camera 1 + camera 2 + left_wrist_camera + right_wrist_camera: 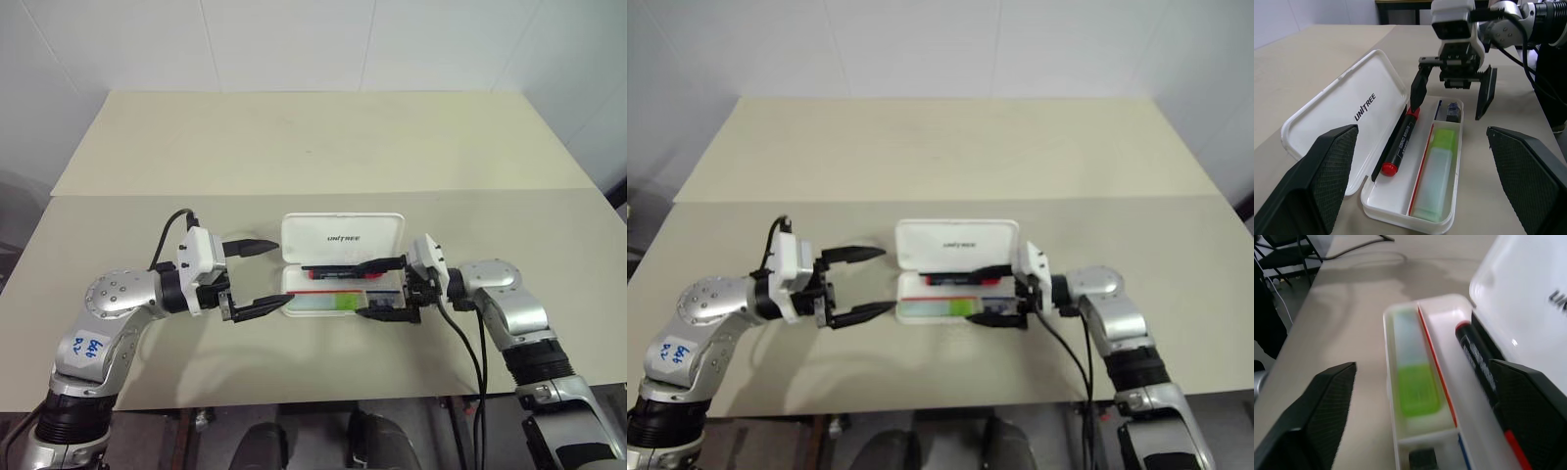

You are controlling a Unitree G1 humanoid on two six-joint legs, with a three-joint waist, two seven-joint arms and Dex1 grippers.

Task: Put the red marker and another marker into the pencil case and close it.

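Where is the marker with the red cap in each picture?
Left eye view: the red marker lies in the pencil case, along its far side under the raised lid.
Right eye view: same spot, just below the lid.
Left wrist view: near the middle, beside the lid's hinge.
Right wrist view: at the right, beside the red stripe.
Shared landmark: the green-capped highlighter lying alongside it.

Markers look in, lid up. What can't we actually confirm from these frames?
- Right pincer against the red marker: left wrist view, one finger overlaps its cap end; contact can't be told.
- Small dark thing at the end of the pencil case beyond the highlighter: too small to identify.
- Highlighter's surface: right wrist view, blurred.
- Case hinge: head views, too small.
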